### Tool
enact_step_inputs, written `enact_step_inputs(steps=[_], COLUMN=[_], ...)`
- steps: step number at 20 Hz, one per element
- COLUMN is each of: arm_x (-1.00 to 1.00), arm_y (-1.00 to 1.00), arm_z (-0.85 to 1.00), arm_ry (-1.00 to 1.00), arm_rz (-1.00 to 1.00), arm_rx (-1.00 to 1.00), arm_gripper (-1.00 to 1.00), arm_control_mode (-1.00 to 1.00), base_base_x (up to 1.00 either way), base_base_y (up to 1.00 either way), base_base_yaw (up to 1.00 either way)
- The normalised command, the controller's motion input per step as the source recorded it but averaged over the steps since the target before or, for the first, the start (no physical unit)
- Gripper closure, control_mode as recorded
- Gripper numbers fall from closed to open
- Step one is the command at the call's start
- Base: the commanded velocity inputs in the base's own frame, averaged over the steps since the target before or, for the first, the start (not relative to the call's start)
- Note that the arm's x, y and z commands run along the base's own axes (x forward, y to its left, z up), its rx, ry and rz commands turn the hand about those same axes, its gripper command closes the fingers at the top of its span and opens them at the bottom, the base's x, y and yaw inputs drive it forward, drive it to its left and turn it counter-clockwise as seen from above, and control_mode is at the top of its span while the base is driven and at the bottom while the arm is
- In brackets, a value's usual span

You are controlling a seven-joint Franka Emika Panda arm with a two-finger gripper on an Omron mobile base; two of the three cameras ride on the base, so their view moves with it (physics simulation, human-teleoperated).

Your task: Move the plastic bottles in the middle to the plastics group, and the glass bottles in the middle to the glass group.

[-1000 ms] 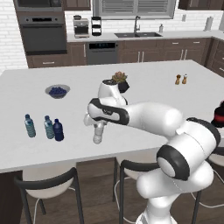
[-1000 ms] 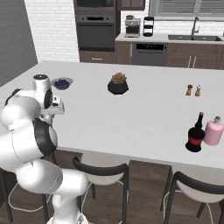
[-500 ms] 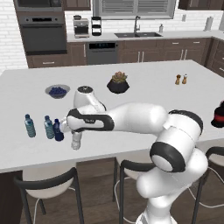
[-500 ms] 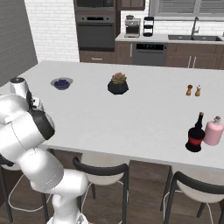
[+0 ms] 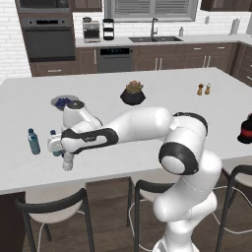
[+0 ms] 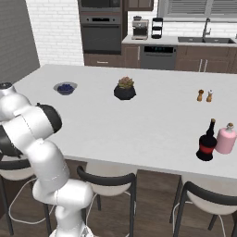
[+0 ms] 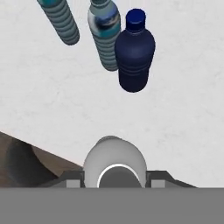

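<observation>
Bottles stand together at the left end of the white surface (image 5: 147, 88). Seen from the hand, a dark navy bottle (image 7: 135, 52) stands upright, touching or just in front of one teal-blue water bottle (image 7: 105, 35), with a second teal-blue bottle (image 7: 59, 19) a little apart beside them. From the left base camera, one teal-blue bottle (image 5: 33, 141) stands clear of the arm, just left of the hand.

The white arm reaches far left and low, and its end effector (image 5: 67, 155) hangs close to the near edge of the surface. It is narrowed around the clear greyish-white bottle (image 7: 114, 157), whose dark grey, white-rimmed cap faces the hand camera, with a dark finger tip pressed against each side. That bottle sits near the teal and navy ones but apart from them, on the side nearer the edge.

Far off at the right end, the squat dark red bottle (image 6: 206, 147) stands just beside the pale pink vessel (image 6: 226, 140), almost touching. Two small shakers (image 6: 205, 96), a potted plant (image 6: 125, 89) and a small bowl (image 6: 65, 88) sit farther back.
</observation>
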Motion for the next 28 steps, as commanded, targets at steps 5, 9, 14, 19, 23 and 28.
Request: enact_step_inputs(steps=[5, 9, 14, 19, 23, 28], arm_x=[0.14, 0.17, 0.17, 0.06, -0.01, -0.16], arm_y=[0.31, 0.14, 0.02, 0.00, -0.05, -0.20], arm_z=[-0.28, -0.40, -0.36, -0.35, -0.39, -0.34], arm_ry=[0.00, 0.00, 0.00, 0.00, 0.00, -0.02], arm_rz=[0.00, 0.00, 0.00, 0.00, 0.00, 0.00], arm_rx=[-0.01, -0.04, -0.05, -0.02, 0.00, 0.00], arm_gripper=[1.00, 1.00, 1.00, 1.00, 1.00, 1.00], arm_control_mode=[-1.00, -1.00, -1.00, -1.00, -1.00, -1.00], base_base_x=[0.00, 0.00, 0.00, 0.00, 0.00, 0.00], base_base_y=[0.00, 0.00, 0.00, 0.00, 0.00, 0.00], base_base_yaw=[0.00, 0.00, 0.00, 0.00, 0.00, 0.00])
